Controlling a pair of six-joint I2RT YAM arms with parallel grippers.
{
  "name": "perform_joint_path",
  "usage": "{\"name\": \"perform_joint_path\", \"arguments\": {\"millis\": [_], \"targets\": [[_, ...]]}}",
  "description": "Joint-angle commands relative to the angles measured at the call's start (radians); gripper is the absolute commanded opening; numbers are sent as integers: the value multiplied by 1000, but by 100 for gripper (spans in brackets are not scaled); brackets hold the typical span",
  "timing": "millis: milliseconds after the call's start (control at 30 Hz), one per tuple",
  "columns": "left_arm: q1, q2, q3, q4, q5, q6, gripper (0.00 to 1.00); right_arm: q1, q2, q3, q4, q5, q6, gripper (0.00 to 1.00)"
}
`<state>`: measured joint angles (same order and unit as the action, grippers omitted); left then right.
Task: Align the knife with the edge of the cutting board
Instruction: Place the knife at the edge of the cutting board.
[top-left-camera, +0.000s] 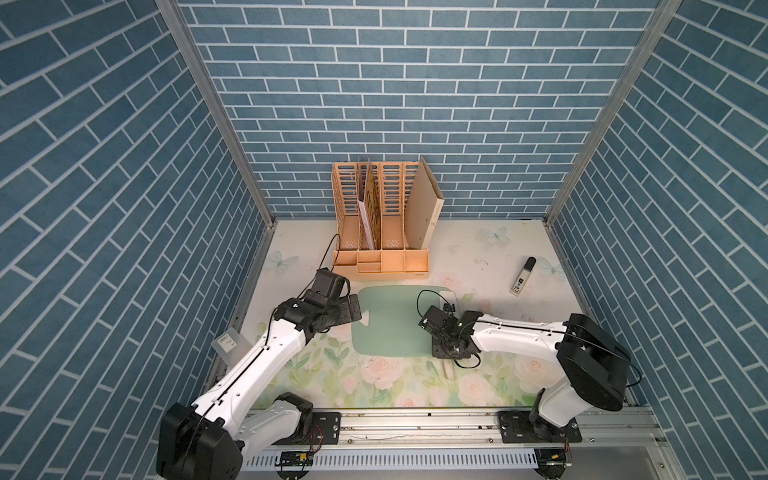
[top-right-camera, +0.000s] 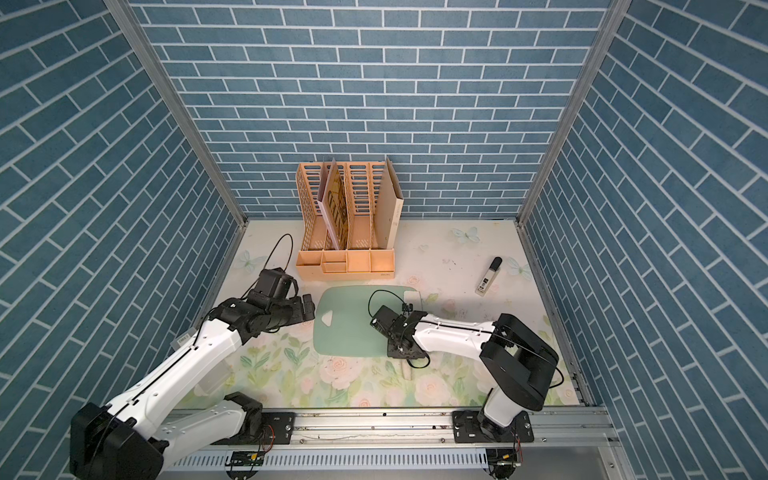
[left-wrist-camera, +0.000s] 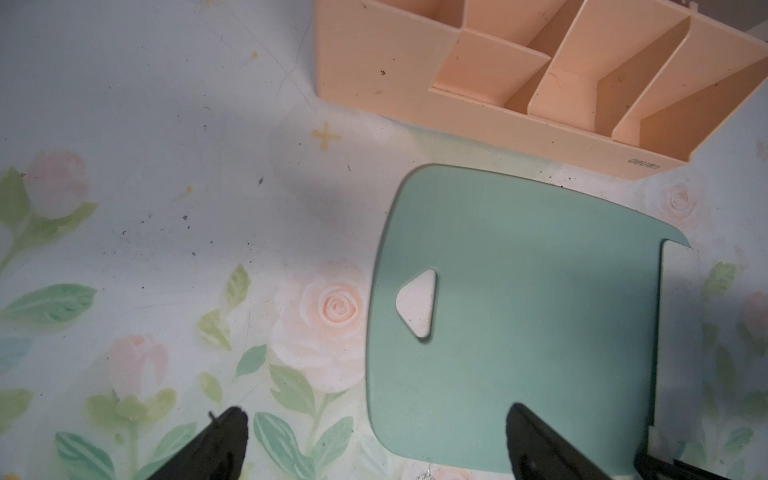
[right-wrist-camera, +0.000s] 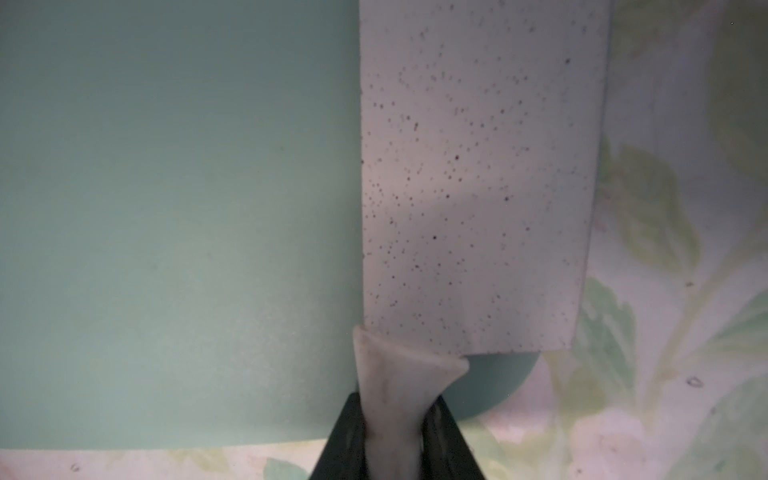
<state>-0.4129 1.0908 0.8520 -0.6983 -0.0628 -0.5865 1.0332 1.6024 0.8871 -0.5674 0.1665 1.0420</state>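
right pincer (right-wrist-camera: 390, 415): clamped on knife (right-wrist-camera: 478, 187) handle | left pincer (left-wrist-camera: 376, 415): apart | risk: blade pivoting in grip, skewing off cutting board (right-wrist-camera: 166, 208) edge

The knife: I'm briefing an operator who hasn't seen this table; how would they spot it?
In front of the peach desk organiser lies a pale-green cutting board. The knife lies along the board's edge farthest from its triangular hole, its slim handle pinched by the right gripper. Its broad, speckled off-white blade sets it apart from the small black-capped white tube.
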Motion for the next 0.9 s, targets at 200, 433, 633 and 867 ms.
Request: {"name": "perform_joint_path", "arguments": {"millis": [200,433,633,867], "targets": [[-6,5,-8,-15,-5,8,100,14,10,-13,-12,10,41,0],[-8,4,-8,-15,-9,7,100,39,16,-19,-6,-1,52,0],[-7,1,-8,-13,-9,7,100,55,13,-45,2,-6,73,0],[-8,3,-8,-12,-8,7,100,75,6,-67,8,-15,94,0]]}}
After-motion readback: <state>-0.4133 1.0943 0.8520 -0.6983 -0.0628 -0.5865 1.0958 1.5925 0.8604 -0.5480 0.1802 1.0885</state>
